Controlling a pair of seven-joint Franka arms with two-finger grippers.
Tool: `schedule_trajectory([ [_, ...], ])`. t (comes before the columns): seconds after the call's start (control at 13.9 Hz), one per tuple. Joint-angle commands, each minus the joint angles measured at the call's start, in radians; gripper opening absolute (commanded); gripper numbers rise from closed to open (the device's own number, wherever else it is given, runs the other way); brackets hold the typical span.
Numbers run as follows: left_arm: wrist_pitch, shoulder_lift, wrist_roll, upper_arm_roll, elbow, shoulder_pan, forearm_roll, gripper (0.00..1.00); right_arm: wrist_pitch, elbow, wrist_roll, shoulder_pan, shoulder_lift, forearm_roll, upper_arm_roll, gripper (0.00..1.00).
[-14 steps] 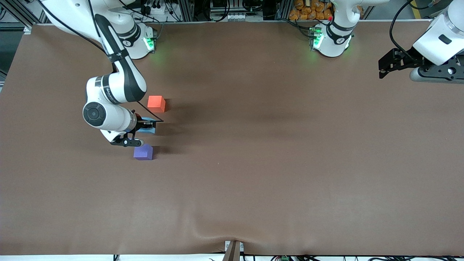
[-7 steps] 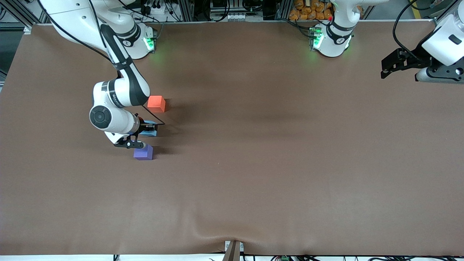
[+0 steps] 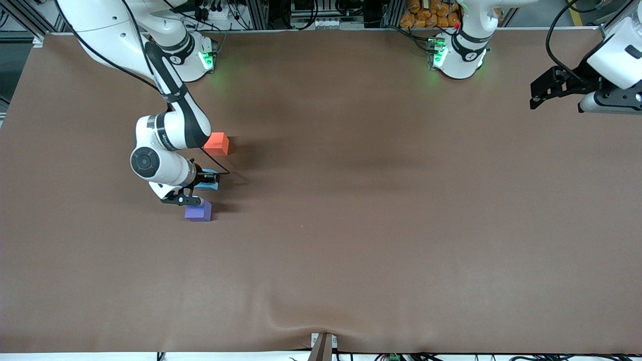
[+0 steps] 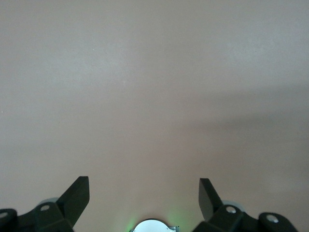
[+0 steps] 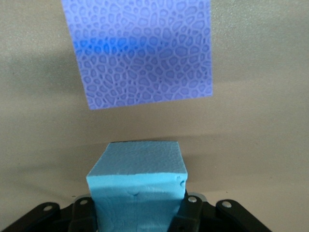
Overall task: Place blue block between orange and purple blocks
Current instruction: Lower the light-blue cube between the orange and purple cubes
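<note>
My right gripper (image 3: 204,179) is shut on the blue block (image 3: 209,185), a light sky-blue cube, and holds it over the table between the other two cubes. In the right wrist view the blue block (image 5: 137,183) sits between my fingers (image 5: 190,212), with the purple block (image 5: 140,53) lying on the table just past it. The orange block (image 3: 216,143) lies farther from the front camera, the purple block (image 3: 198,211) nearer to it. My left gripper (image 3: 537,98) is open and empty, up in the air over the left arm's end of the table; its fingertips (image 4: 77,193) show only bare table.
The brown table cover (image 3: 351,200) has a crease (image 3: 301,326) at its near edge. The two arm bases (image 3: 454,52) stand along the table's back edge. Cables and equipment lie off the table there.
My right gripper has lowered the blue block toward the table, staying between the orange and purple blocks. My left gripper has drifted slightly toward its end of the table.
</note>
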Motion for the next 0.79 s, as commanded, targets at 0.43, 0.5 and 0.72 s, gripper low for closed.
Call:
schedule_trajectory([
  [0.43,-0.027,0.029,-0.003,-0.01,0.024,-0.005,0.021,1.0,-0.242,0.133,-0.009,-0.06,-0.041,-0.01,0.006,1.0],
  [0.5,-0.028,0.028,-0.002,-0.01,0.025,-0.003,0.021,1.0,-0.317,0.19,-0.009,-0.076,-0.048,-0.008,0.006,1.0],
  [0.72,-0.028,0.028,0.014,-0.012,0.025,-0.003,0.047,1.0,-0.591,0.45,-0.007,-0.093,-0.058,-0.002,0.008,1.0],
])
